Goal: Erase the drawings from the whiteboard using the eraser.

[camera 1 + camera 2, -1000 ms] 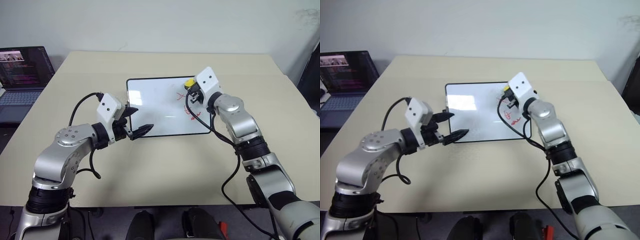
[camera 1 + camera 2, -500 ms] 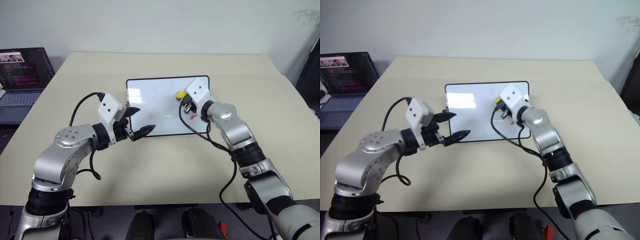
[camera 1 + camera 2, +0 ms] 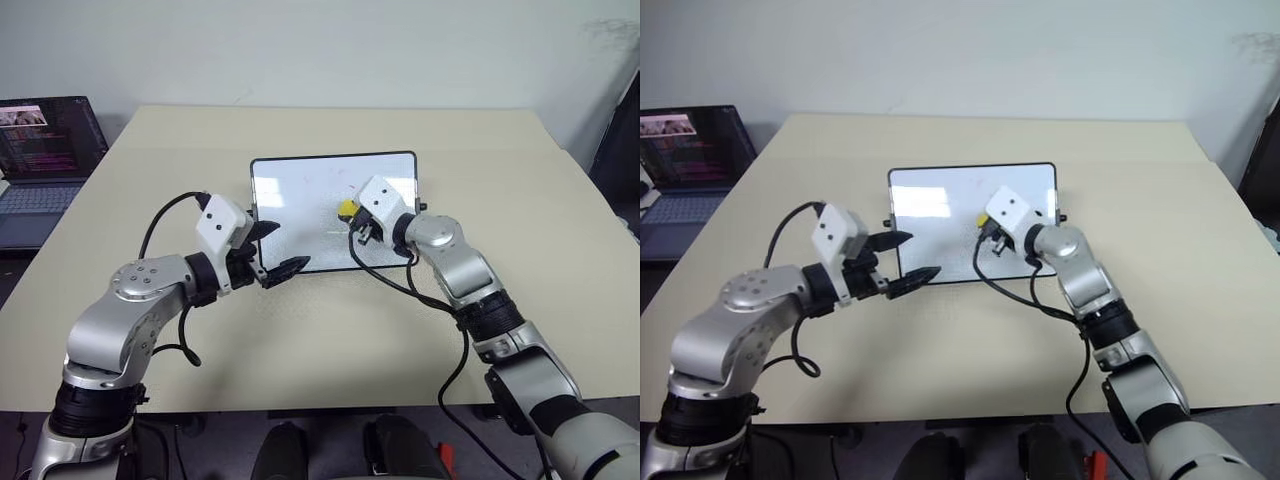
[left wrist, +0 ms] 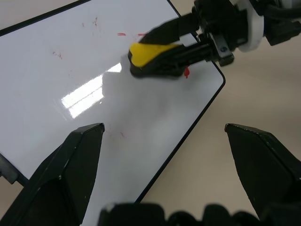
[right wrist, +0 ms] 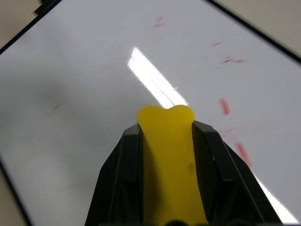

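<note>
Whiteboard (image 3: 300, 205) lies flat at the centre of the frame on my beige counter (image 3: 330, 330), its surface mostly white with faint red drawings (image 5: 225, 106) left in streaks. My right gripper (image 3: 352, 218) has its fingers (image 5: 120, 174) clamped on the yellow eraser (image 3: 346, 208) over the board's right half. My left gripper (image 3: 272, 250) hangs at the board's lower left corner, fingers (image 4: 70, 160) spread wide, holding nothing. Laptop (image 3: 45, 150) sits at far left.
</note>
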